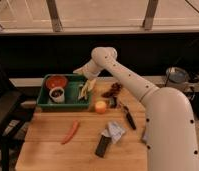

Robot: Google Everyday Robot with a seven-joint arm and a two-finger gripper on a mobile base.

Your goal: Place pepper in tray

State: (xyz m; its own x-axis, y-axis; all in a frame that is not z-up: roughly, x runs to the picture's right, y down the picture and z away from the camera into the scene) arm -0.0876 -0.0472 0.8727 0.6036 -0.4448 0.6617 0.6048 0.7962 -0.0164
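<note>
The slim orange-red pepper [70, 132] lies on the wooden table, in front of the tray and apart from it. The dark green tray [45, 101] stands at the table's back left; it holds a red-orange bowl [56, 81], a small white cup [56, 94] and a pale banana-like item [86, 89]. My gripper [79, 73] hangs over the tray's back right corner, well away from the pepper. The white arm runs from the lower right up and over to it.
A round yellow-orange fruit [100, 106] and a dark reddish clump [113, 90] lie right of the tray. A dark utensil [128, 117], a crumpled silver wrapper [114, 130] and a dark flat object [103, 145] lie nearer the front. A metal pot [176, 76] stands at the far right.
</note>
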